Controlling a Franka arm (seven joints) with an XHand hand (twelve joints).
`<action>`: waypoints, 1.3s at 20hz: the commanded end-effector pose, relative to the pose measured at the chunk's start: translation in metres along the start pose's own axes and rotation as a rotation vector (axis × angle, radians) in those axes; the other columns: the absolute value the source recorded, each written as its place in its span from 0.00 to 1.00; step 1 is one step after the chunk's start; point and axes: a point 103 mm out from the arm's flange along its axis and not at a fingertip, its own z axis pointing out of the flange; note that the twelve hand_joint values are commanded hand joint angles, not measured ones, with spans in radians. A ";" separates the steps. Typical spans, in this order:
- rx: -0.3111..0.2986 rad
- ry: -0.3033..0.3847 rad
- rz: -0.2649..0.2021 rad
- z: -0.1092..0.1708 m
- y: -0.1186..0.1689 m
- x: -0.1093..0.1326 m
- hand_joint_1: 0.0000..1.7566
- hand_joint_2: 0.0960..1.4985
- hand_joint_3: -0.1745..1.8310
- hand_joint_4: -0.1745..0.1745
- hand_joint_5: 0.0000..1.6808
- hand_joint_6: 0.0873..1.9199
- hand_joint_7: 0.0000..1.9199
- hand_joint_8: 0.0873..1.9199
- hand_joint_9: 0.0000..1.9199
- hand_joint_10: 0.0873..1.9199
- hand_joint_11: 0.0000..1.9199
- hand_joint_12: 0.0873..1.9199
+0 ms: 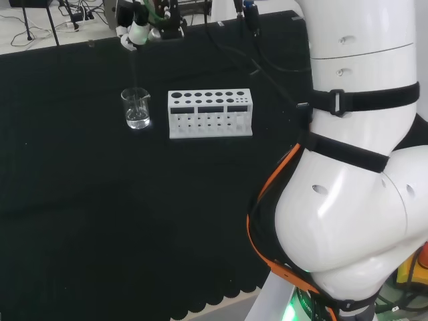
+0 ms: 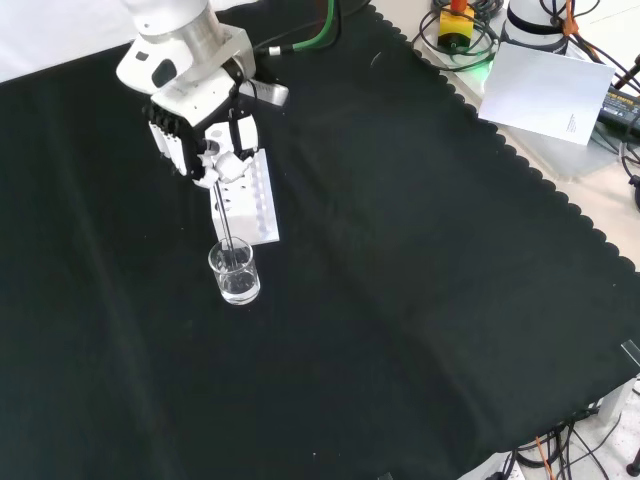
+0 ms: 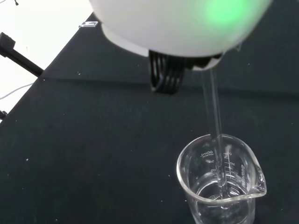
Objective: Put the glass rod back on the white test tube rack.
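The hand [image 2: 205,140] hovers above a small clear beaker [image 2: 235,272] with its fingers curled round the top of a thin glass rod [image 2: 226,225]. The rod hangs nearly upright, and its lower end dips into the clear liquid inside the beaker [image 3: 219,184]. In the wrist view the rod [image 3: 215,116] runs down from the hand into the beaker. The white test tube rack [image 1: 210,113] stands on the black cloth just right of the beaker [image 1: 136,108] in the head view. There the hand [image 1: 137,30] sits high over the beaker. In the front view the rack [image 2: 252,205] lies partly behind the hand.
The arm's big white links [image 1: 354,167] stand at the right of the head view. Cables and a yellow and red device [image 2: 458,25] lie beyond the cloth's scalloped edge at the front view's top right, beside a sheet of white paper [image 2: 545,92].
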 end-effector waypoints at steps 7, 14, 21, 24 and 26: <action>-0.040 -0.003 0.019 -0.017 -0.010 -0.011 0.76 0.22 0.64 0.00 0.73 0.39 0.73 0.43 0.92 0.31 0.72 0.50; -0.075 0.018 0.028 -0.046 -0.024 -0.013 0.76 0.22 0.64 0.00 0.73 0.39 0.73 0.43 0.92 0.31 0.72 0.50; -0.102 0.020 0.036 -0.078 -0.047 -0.007 0.76 0.22 0.64 0.00 0.73 0.39 0.73 0.43 0.92 0.31 0.72 0.50; -0.114 0.023 0.041 -0.088 -0.057 -0.007 0.76 0.22 0.64 0.00 0.73 0.39 0.73 0.43 0.92 0.31 0.72 0.50; -0.125 0.021 0.044 -0.097 -0.063 -0.009 0.76 0.22 0.64 0.00 0.73 0.40 0.73 0.43 0.92 0.31 0.72 0.50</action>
